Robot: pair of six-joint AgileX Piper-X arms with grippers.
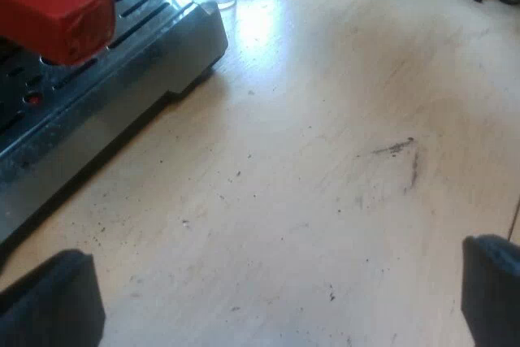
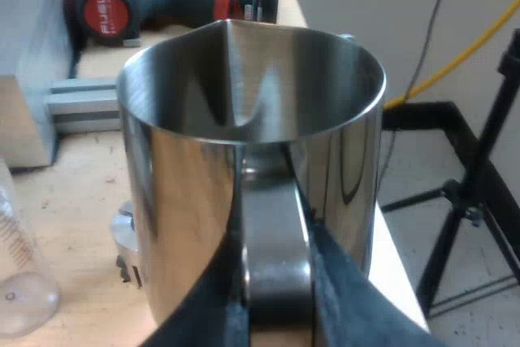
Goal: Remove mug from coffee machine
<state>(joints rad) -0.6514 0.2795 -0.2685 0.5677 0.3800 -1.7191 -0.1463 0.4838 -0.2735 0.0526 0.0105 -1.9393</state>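
left gripper: fingers spread wide apart, wrist angled downward | right gripper: fingers closed from both sides on the handle of the mug

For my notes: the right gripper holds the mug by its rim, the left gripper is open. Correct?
No: the right wrist view shows the right gripper shut on the handle of the mug, not its rim. The left gripper is open.
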